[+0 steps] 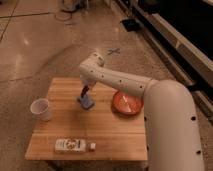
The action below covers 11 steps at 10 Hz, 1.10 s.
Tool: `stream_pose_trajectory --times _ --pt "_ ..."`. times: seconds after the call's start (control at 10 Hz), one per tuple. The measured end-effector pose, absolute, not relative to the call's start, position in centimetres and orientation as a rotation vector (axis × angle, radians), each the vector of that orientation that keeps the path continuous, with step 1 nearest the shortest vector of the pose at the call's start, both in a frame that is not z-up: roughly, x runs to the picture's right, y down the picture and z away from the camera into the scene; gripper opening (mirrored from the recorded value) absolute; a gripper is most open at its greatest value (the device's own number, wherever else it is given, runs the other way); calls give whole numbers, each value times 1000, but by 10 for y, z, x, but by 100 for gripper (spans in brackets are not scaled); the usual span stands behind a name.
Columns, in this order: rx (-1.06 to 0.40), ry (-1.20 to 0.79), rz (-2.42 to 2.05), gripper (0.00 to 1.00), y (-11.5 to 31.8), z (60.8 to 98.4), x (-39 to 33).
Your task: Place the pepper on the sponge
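Lt-blue sponge (86,103) just under end effector (84,93); orange-red bowl (119,107), wht cup (41,109), tan wood table (107,132).

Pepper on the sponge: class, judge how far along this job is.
Done: the pepper is off the table, up at the claw. In hand: the claw hangs directly over the sponge, with the pepper still well above it. Left: setting the pepper down on the sponge and drawing the claw away.
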<state>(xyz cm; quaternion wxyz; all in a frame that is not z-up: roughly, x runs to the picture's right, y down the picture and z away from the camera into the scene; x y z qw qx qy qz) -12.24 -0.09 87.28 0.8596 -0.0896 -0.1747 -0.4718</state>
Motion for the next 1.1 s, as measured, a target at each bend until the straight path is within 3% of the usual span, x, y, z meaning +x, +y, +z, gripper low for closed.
stream_pose_trajectory --times 0.8,0.9,1.1 --pt "-193 -334 -998 3 30 904 -153" --pt "-199 -318 -1011 16 34 911 -153" --pt "-206 -294 -1027 32 37 921 -150"
